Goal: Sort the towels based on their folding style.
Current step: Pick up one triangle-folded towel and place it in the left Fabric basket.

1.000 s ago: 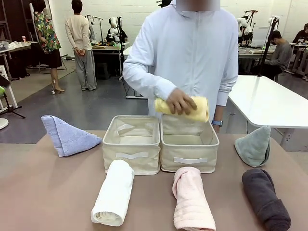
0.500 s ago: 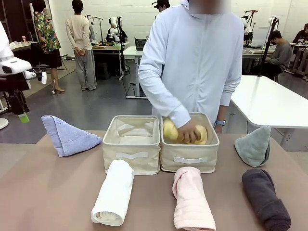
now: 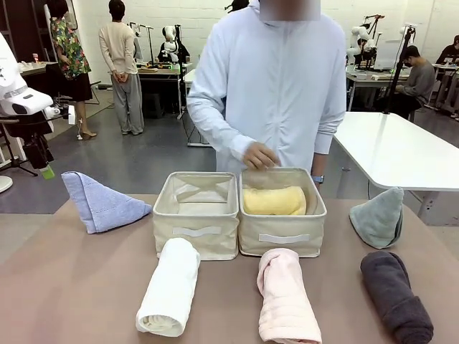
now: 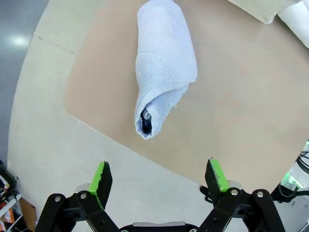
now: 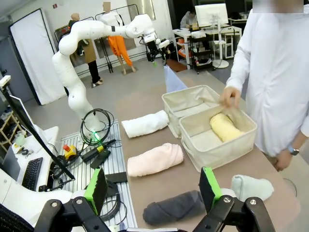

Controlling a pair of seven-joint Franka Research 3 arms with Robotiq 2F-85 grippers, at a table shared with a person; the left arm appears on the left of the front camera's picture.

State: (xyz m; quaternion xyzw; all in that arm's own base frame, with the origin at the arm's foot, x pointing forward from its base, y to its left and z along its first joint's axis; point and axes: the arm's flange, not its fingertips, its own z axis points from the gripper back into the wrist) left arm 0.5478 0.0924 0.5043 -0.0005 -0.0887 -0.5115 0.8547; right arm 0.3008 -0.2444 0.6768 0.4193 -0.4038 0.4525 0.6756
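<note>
- Our right gripper (image 5: 152, 187) hung well above the table (image 3: 72, 287), its green pads wide apart with nothing between them.
- Our left gripper (image 4: 158, 176) was likewise spread and empty. It hovered over the table's left edge, looking down on the light blue cone towel (image 4: 161, 67), apart from it.
- Nearest on the table lay three rolled towels in a row, none sorted yet: the white roll (image 3: 170, 288) in front of the left basket (image 3: 195, 231), the pink roll (image 3: 285, 295) in front of the right basket (image 3: 281, 240), and the dark grey roll (image 3: 395, 296) off to the right.
- Behind them the two baskets stood side by side, touching. The yellow roll (image 3: 275, 201) lay inside the right one; we could see nothing in the left one.
- The light blue cone sat well left of the baskets, and the grey-green cone (image 3: 379, 217) well to their right near the table's edge, both outside any basket.
- Farthest, the person's hand (image 3: 259, 155) hovered just above the right basket's far rim, holding nothing.
- We judged the sort barely begun: one towel of six was placed. By our reckoning, three rolls were left to join the yellow one, and the two cones were left for the other basket.
</note>
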